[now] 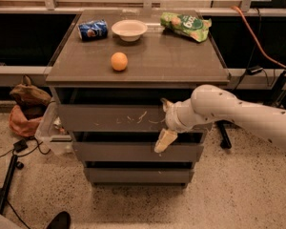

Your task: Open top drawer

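The top drawer (109, 118) is dark grey, with whitish scratch marks across its front. The cream-coloured gripper (165, 123), on a white arm (238, 113), is at the right part of this front. Above the drawer are an orange fruit (119, 61), a blue can (92, 30), a white bowl (129, 29) and a green bag (186, 26).

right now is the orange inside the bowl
No, the orange lies on the cabinet top apart from the bowl; the tool is at the top drawer.
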{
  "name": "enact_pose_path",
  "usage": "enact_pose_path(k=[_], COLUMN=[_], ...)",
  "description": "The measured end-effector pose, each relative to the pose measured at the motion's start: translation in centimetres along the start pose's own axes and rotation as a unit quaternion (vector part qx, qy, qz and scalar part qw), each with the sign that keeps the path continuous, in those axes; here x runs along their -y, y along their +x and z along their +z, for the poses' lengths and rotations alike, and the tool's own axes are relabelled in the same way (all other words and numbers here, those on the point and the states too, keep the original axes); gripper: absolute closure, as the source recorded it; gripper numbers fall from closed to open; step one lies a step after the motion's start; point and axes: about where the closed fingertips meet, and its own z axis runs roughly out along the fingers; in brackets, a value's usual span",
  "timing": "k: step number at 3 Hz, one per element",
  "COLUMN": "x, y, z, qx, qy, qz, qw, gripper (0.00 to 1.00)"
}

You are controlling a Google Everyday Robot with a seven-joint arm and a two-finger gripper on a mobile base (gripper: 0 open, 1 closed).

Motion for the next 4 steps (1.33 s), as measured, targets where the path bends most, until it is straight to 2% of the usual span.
enact_pose_path(k=[1, 2, 3, 4], x=[-3.0, -3.8, -3.8, -4.1], y=[-1.4, -1.7, -1.7, -2.4], z=[-2.0, -2.3, -2.3, -1.4], qx=[0.002, 0.005, 0.006, 0.019], qy=[-0.073, -0.090, -0.090, -0.110], qz=[0.023, 0.028, 0.028, 0.029], qw=[0.9971, 0.9955, 0.9955, 0.9934], gripper=[0.00, 0.00, 0.00, 0.00])
